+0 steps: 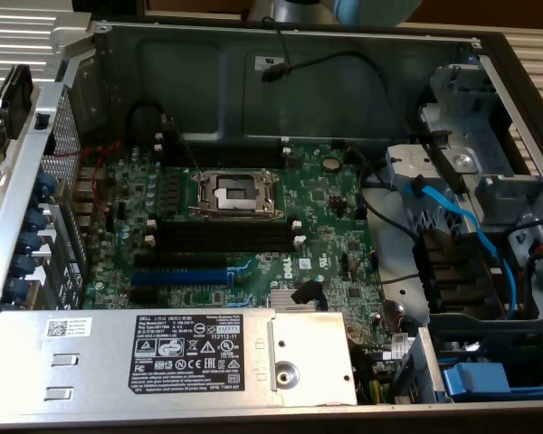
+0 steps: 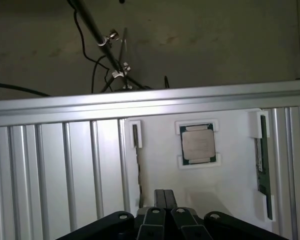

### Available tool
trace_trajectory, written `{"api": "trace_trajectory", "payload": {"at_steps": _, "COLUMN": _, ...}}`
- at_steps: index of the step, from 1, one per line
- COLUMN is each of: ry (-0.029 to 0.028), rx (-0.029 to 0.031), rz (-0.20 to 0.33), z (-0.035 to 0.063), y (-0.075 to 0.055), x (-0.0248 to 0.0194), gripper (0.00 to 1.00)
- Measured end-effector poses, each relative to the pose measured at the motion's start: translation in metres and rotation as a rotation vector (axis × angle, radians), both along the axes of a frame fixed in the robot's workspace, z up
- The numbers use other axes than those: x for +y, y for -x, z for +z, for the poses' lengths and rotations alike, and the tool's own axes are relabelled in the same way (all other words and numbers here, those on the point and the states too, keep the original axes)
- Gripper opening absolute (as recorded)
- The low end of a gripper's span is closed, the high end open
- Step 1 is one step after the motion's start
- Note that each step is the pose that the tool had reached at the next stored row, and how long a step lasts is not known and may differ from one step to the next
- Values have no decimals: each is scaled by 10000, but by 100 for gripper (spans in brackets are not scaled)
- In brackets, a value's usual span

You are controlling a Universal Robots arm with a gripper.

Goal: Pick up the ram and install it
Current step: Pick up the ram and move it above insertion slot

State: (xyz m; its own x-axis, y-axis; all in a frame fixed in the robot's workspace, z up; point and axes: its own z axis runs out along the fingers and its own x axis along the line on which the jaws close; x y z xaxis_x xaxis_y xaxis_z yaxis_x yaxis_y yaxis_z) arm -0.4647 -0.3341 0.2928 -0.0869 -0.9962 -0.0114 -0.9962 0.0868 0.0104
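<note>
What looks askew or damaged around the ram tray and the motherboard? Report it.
Nothing stands out. The ram sits straight on edge in its clips on the white tray, the processor chip lies square in its frame, and the motherboard's black memory slots stand empty.
</note>
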Motion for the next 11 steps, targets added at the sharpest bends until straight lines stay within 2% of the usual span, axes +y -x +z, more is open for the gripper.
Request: {"api": "trace_trajectory", "payload": {"at_steps": 11, "ry": 0, "rx": 1, "rz": 1, "z": -200, "y": 0, "x": -4, "gripper": 10}}
